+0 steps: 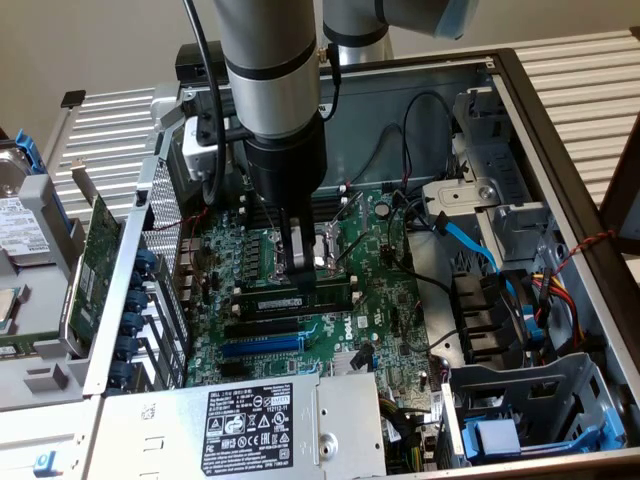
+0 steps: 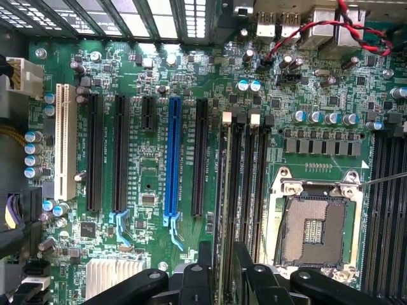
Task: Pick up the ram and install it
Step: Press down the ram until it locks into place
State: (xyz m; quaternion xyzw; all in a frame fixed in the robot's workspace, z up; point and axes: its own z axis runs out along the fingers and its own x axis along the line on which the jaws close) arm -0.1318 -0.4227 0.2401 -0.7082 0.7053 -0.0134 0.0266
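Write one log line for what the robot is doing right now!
end effector: open around ram | ram: standing edge-down in black memory slot beside CPU socket | motherboard: in open case | seated: cannot tell

Looked like a PC repair/test lab: opened computer case w/ bare motherboard, loose hard drive, robot arm overhead.

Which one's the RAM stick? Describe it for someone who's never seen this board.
Start at the green motherboard inside the open metal computer case, then find the silver-framed processor socket. Just beside it, under the tool, lies the long thin dark memory stick; unlike neighbouring black slots, it carries a pale label strip.
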